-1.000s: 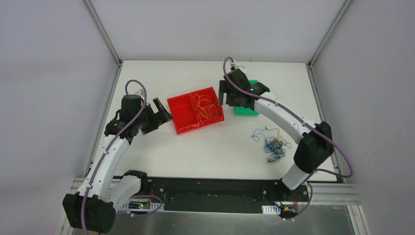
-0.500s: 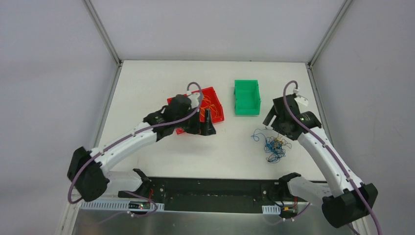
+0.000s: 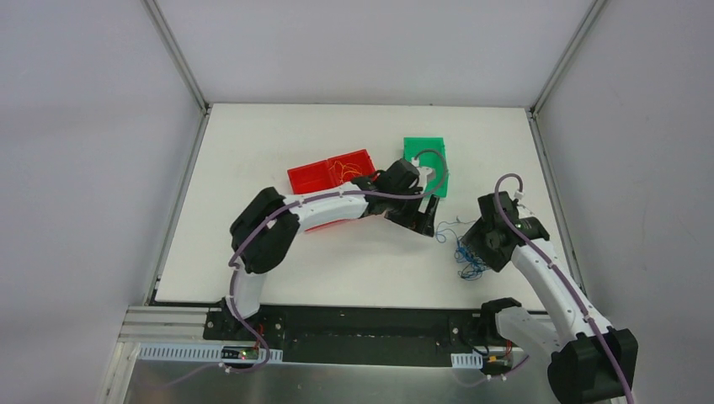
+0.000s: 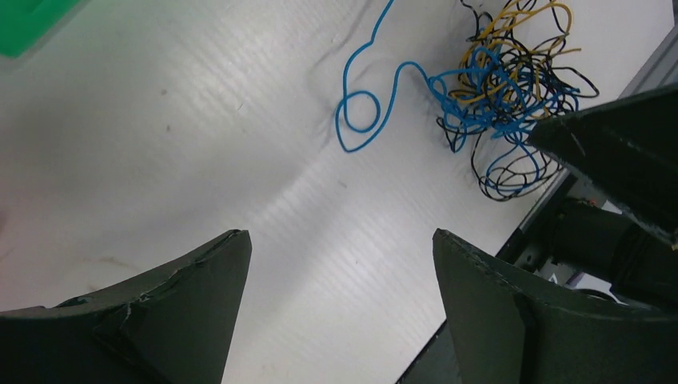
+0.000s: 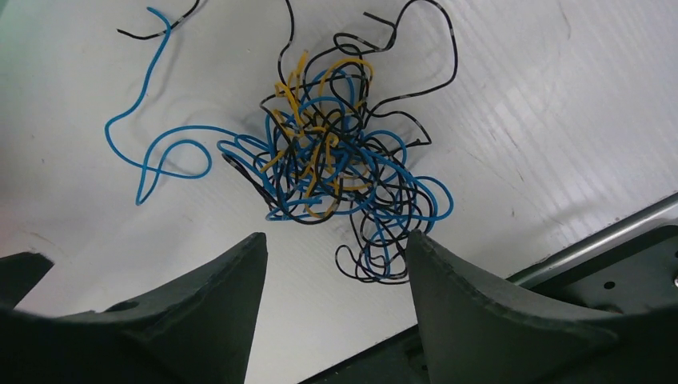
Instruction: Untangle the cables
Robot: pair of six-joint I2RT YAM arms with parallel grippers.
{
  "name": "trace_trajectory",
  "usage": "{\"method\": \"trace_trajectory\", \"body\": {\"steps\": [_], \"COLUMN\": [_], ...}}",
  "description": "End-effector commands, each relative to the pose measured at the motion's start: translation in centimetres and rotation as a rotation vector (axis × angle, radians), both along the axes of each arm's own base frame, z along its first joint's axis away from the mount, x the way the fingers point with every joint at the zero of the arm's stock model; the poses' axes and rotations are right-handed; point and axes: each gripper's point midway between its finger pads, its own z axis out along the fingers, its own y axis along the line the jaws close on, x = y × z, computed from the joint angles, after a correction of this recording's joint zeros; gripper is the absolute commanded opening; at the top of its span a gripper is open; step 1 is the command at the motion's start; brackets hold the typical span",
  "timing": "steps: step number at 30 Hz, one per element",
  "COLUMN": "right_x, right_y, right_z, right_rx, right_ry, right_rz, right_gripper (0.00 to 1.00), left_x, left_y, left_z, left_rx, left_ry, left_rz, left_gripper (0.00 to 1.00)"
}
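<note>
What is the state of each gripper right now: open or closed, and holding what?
Left gripper: open, holding nothing.
Right gripper: open above the cables, holding nothing.

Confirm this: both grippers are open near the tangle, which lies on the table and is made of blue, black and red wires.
No red wires: the tangle is blue, black and yellow, as the right wrist view shows. It does lie on the table, left gripper and right gripper open near it.

1. Top external: high and distant, looking down over the whole table [image 3: 278,135].
2. Left wrist: low and close, facing the table.
3. Right wrist: close, directly above the cables [image 5: 336,168]; all three views share them.
</note>
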Motion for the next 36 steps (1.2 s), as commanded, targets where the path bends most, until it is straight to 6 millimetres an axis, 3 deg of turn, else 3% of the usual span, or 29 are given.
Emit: {"method": "trace_trajectory", "body": {"steps": [1,7,12,15,19,20,21,23,26,28,30,36], "right_x": [2.2,3.1,3.2,3.1,2.9,2.9,2.9,2.9,2.6,2.3,2.1,2.1], "right_y": [1.0,0.7,0.6,0.7,0.9,0.9,0.9,0.9,0.2,-0.2,-0.5,-1.9], "right_z": [0.0,-0.5,0.1,-0.1,-0.6,-0.6,-0.7,-0.7,-1.4,-2.1,-2.7,-3.2], "right_rx": [0.077,0.078,0.089,0.098,0.112,0.114,0.113,0.115,0.100,0.106,0.123,0.138], "right_ry": [-0.068,-0.071,-0.108,-0.104,-0.091,-0.092,-0.093,-0.093,-0.062,-0.026,-0.003,-0.014], "right_rz": [-0.003,-0.033,-0.030,-0.030,-0.041,-0.044,-0.048,-0.053,-0.100,-0.139,-0.173,-0.258], "right_gripper": [0.66,0.58,0.57,0.53,0.51,0.51,0.50,0.48,0.44,0.47,0.52,0.51], "left_x": [-0.3,-0.4,0.0,0.9,1.8,2.0,2.1,2.2,2.2,2.1,1.9,1.3], "left_y": [-4.0,-6.5,-7.0,-7.2,-7.7,-7.7,-7.6,-6.9,-5.2,-3.8,-2.0,4.8], "left_z": [0.7,-2.4,-4.2,-5.0,-5.2,-5.1,-5.0,-4.3,-1.8,0.2,2.4,8.2], "left_rx": [-0.060,-0.053,-0.022,-0.006,-0.005,-0.005,-0.001,0.006,0.007,0.003,-0.006,-0.058], "left_ry": [-0.029,0.037,0.045,0.036,0.019,0.010,0.001,-0.027,-0.096,-0.142,-0.179,-0.219], "left_rz": [-0.090,-0.102,-0.066,-0.036,-0.008,-0.003,0.002,0.006,0.016,0.023,0.049,0.147], "left_gripper": [0.86,0.78,0.69,0.49,0.08,0.00,0.00,0.00,0.00,0.00,0.00,0.00]}}
